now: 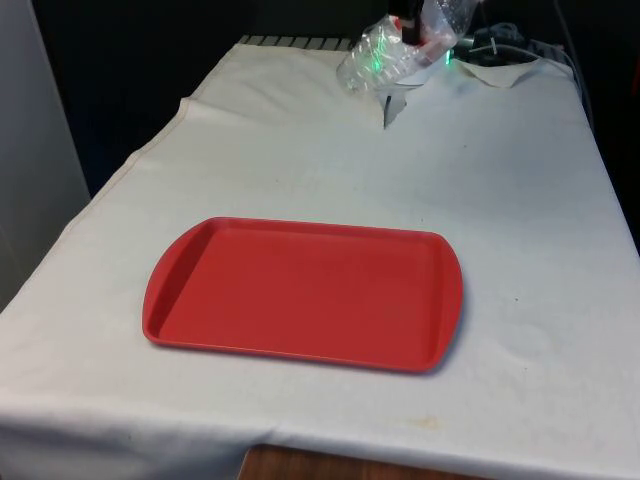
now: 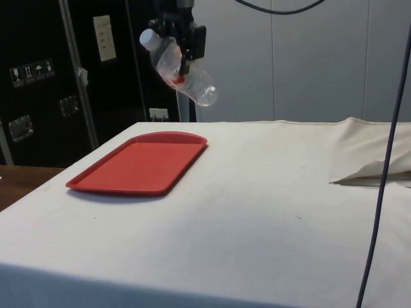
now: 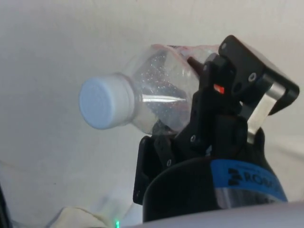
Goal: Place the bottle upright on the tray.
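A clear plastic bottle (image 2: 182,69) with a white cap (image 2: 149,38) hangs tilted in the air, high above the table, with my black gripper (image 2: 184,56) shut on its middle. In the front view the bottle (image 1: 385,55) shows near the far end of the table, its base pointing to that view's left. From the wrist the bottle (image 3: 156,92) lies crosswise between the fingers (image 3: 211,109), cap (image 3: 104,102) sticking out to one side. The red tray (image 1: 305,292) lies flat and bare on the white cloth, nearer the front edge, well apart from the bottle.
The white cloth (image 1: 520,200) covers the whole table and bunches into folds (image 2: 372,160) at the robot's end. Cables (image 1: 510,45) lie near the far edge. A dark cable (image 2: 384,160) hangs down close to the side camera.
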